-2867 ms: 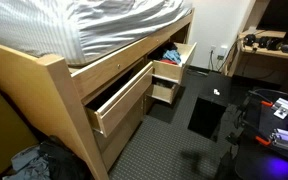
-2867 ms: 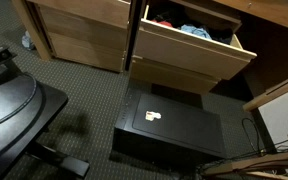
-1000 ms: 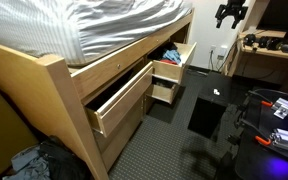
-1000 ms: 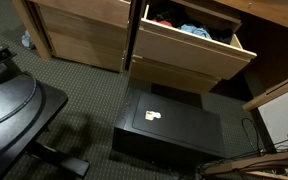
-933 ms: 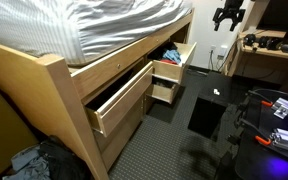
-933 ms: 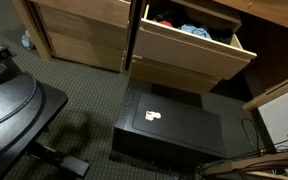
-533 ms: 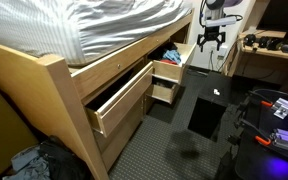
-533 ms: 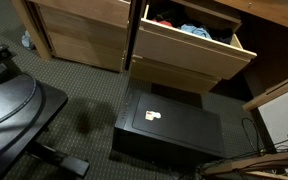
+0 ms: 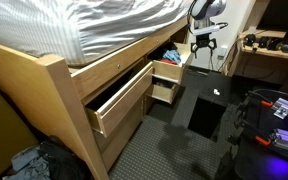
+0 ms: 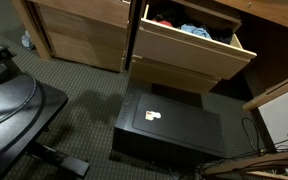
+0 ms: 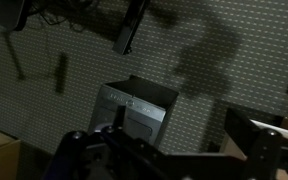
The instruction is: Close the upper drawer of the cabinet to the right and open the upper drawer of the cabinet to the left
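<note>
Under the bed, two wooden upper drawers stand pulled out in an exterior view: a near one (image 9: 119,100) and a far one (image 9: 172,62) holding clothes. The drawer with clothes (image 10: 189,45) also shows open in an exterior view, beside a cabinet (image 10: 79,30) whose drawer fronts look flush. My gripper (image 9: 203,42) hangs in the air just beyond the far drawer's outer corner, touching nothing. In the wrist view my gripper (image 11: 184,150) is open and empty, with its fingers spread over carpet.
A black computer tower (image 10: 169,125) lies on the carpet in front of the open drawer and shows in both exterior views (image 9: 209,110). A lower drawer (image 9: 164,93) is also partly out. A desk (image 9: 269,50) stands at the back. Black equipment (image 10: 14,100) sits at one side.
The arm has come into view from the top and moved down and left, from near the desk to beside the far open drawer. The drawers have not moved.
</note>
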